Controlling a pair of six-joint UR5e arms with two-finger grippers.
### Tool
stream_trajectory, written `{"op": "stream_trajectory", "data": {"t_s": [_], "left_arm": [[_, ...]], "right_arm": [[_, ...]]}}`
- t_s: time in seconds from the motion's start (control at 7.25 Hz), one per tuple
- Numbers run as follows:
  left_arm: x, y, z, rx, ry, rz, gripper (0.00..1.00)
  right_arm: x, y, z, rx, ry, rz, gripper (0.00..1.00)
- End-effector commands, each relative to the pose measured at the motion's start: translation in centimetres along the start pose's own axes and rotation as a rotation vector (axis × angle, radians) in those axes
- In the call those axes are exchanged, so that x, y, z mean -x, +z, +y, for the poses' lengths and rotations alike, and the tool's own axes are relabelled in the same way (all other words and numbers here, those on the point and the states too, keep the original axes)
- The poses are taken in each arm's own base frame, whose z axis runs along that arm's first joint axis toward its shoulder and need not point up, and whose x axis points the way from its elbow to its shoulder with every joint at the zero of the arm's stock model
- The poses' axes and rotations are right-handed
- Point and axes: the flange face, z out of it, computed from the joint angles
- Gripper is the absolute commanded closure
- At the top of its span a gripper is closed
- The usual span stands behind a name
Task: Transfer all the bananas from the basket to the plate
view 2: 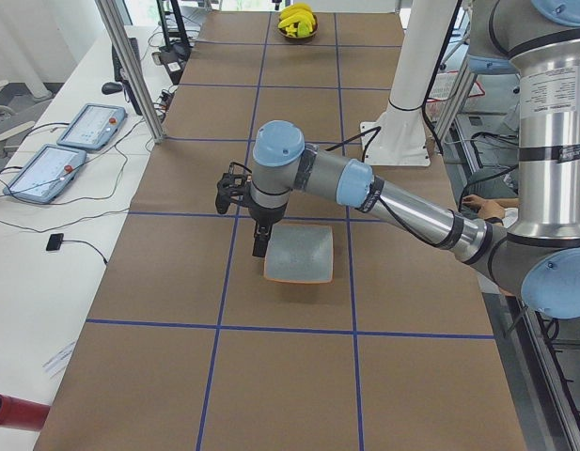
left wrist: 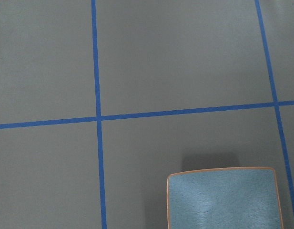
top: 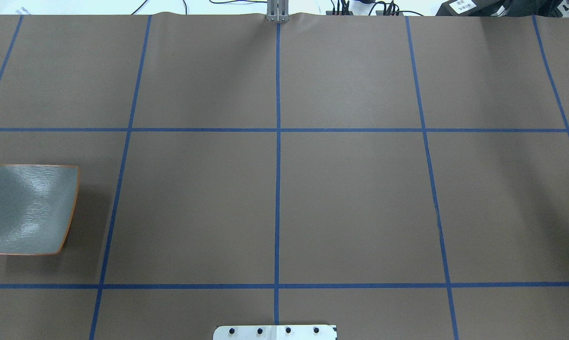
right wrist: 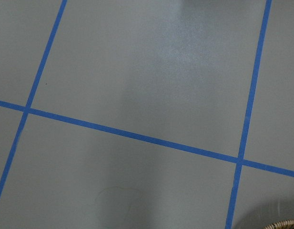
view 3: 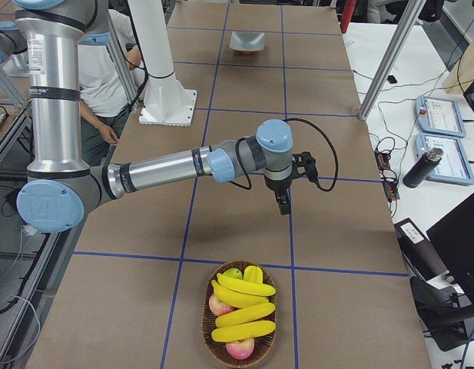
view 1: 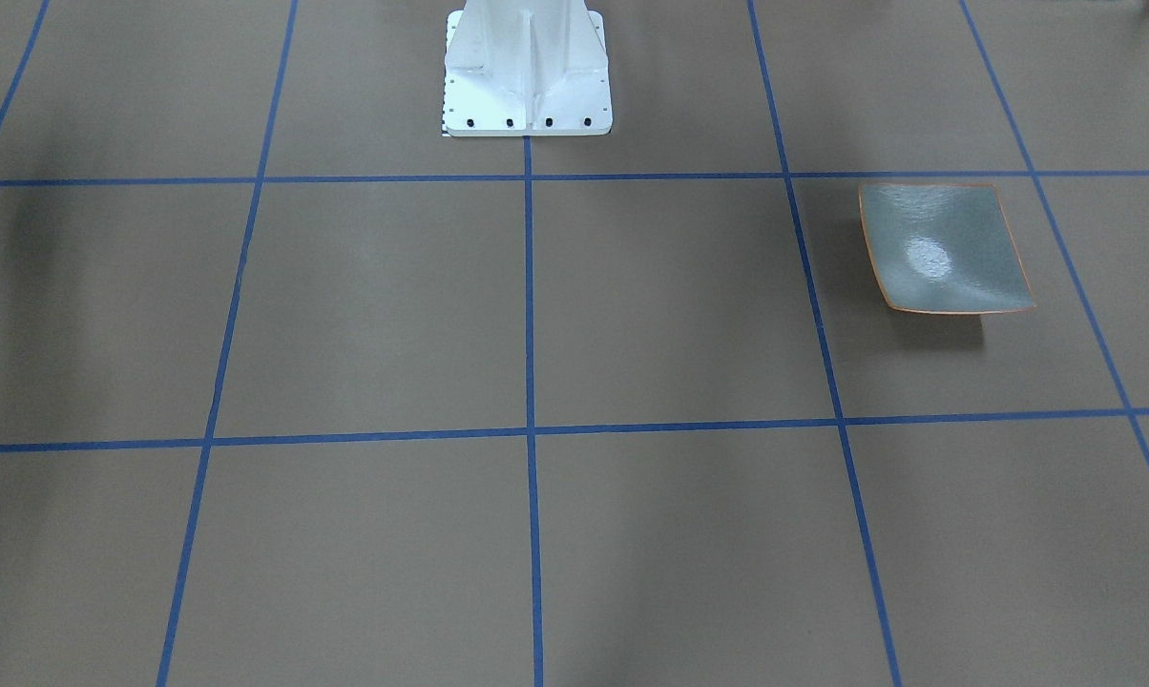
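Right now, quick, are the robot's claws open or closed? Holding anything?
Left gripper: cannot tell, seen only from the side; nothing shows in it.
Right gripper: cannot tell, seen only from the side; nothing shows in it.

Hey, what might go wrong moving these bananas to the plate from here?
The bananas lie piled over apples in the basket; lifting one may shift others. The plate sits at the opposite end of the table, a long carry. Its curved edges might let stacked bananas slide off.

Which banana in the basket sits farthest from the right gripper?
The banana lowest in the exterior right view, at the near rim of the basket; the others lie between it and the right gripper.
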Motion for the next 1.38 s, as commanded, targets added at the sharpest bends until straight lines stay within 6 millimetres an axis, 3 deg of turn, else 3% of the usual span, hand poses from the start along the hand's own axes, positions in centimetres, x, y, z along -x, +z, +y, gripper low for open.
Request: {"op": "stream_trajectory", "data": {"t_s": [0.0,0.55,0.83,1.1,1.24], "left_arm": [[0.2,0.2,0.7,-0.002,-0.003,0.006,0.0],[0.6,0.7,0.9,-0.014,0.014,-0.015,0.03],[-0.3,3.1,0.4,0.012,0.073,-0.159,0.03],[0.1,5.3,0.6,0.076,0.155,-0.167,0.02],[-0.5,4.7,0.6,0.066,0.181,-0.162,0.01]], "right_arm": [[-1.2,0.0,1.3,0.007,0.028,0.011,0.0],[-4.3,-0.3,3.5,0.017,0.099,0.051,0.0],[-4.7,0.2,3.8,0.04,0.111,0.053,0.0],[-5.1,0.2,4.4,0.046,0.117,0.054,0.0],[-5.2,0.4,5.1,0.052,0.125,0.046,0.0]]}}
